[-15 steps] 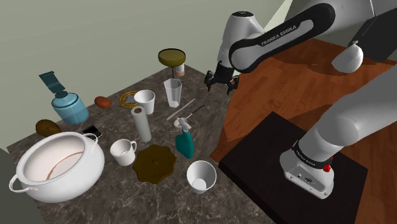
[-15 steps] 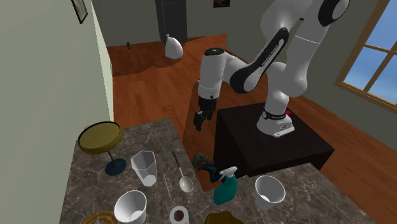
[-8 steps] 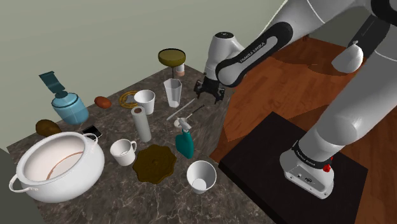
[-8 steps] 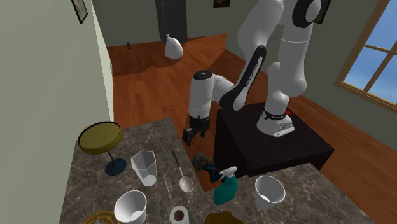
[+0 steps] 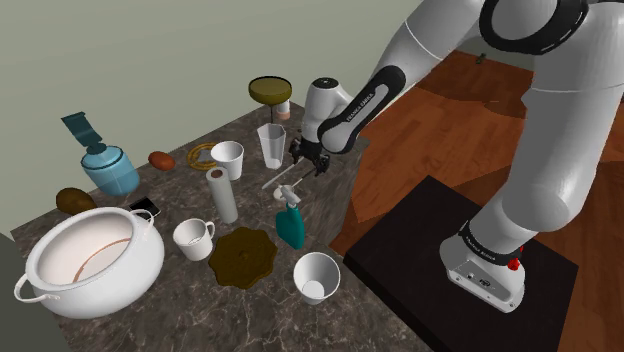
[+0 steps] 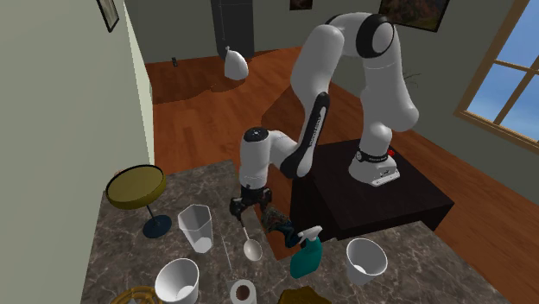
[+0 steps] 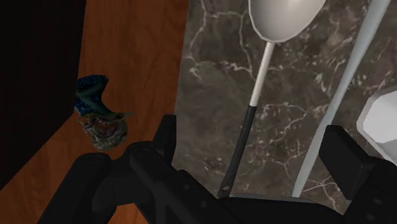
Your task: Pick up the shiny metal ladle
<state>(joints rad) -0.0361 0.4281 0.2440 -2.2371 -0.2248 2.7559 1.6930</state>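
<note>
I'm hovering the end effector (image 7: 254,153), fingers spread and empty, over the ladle (image 7: 263,71) lying flat on the tabletop (image 7: 210,95). I'm centring on its dark handle, seemingly slightly off-middle, before descending.

Dark marble counter (image 5: 190,322), wooden floor (image 6: 207,104), greenish walls (image 5: 150,50), a window (image 6: 511,60).

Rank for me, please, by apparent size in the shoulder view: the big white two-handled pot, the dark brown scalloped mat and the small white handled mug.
1. big white two-handled pot, clearly largest
2. dark brown scalloped mat
3. small white handled mug, smallest
</note>
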